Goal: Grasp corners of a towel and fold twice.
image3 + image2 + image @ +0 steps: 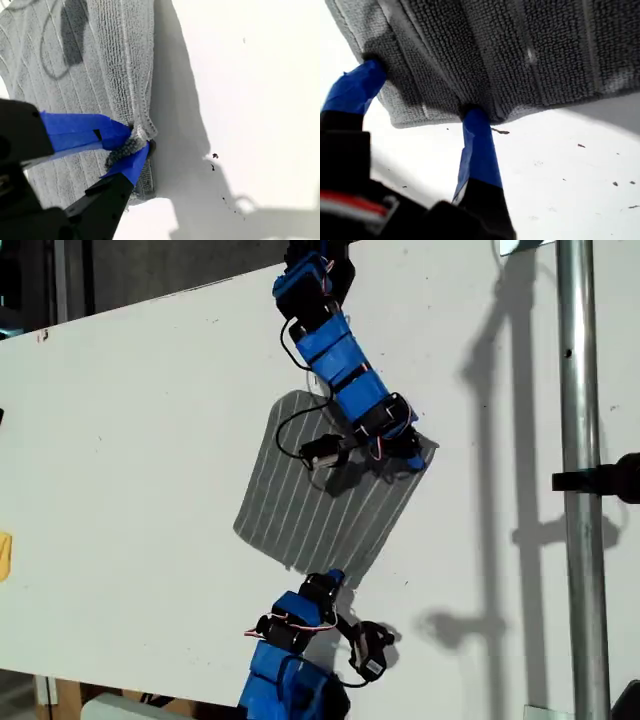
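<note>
Pincer one: my first gripper [422, 90] stands wide open and holds nothing. Both blue fingers [479, 145] have their tips at the near hem of the towel [520, 50].
Risk there: if I close with the tips on top of the hem and not around it, I judge they would pinch air or shove the cloth away.
Pincer two: my second gripper [136, 144] is clamped on a small bunched bit of the towel's edge, and a ridge of cloth rises from it.
Risk there: the bite looks thin. A quick pull could slip it free.
Towel: spread on the white table [120, 440] in the middle of the exterior view, between the two arms.
Fold risk: lifting with only one side held would probably drag and skew the cloth.
</note>
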### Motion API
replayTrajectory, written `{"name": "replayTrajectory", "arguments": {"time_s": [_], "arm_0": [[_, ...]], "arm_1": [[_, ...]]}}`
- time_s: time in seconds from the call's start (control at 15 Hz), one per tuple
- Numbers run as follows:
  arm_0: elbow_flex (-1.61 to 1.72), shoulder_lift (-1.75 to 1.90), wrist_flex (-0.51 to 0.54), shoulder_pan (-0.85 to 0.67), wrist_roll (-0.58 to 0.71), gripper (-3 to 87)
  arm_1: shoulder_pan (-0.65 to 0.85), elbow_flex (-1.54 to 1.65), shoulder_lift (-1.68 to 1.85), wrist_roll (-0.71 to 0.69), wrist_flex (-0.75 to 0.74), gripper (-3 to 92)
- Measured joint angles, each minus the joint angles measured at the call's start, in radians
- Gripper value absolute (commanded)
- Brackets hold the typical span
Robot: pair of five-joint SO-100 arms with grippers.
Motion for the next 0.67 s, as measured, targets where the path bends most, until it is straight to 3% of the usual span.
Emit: {"name": "replayTrajectory", "arguments": {"time_s": [0.13,0.67], "arm_0": [[0.000,-0.018,-0.035,0.000,-0.002,-2.7],[-0.043,-0.112,-0.164,0.032,-0.035,-2.8]], "arm_1": [[0.000,0.000,0.002,0.002,-0.055,-0.2],[0.006,0.000,0.015,-0.005,-0.143,-0.2]]}}
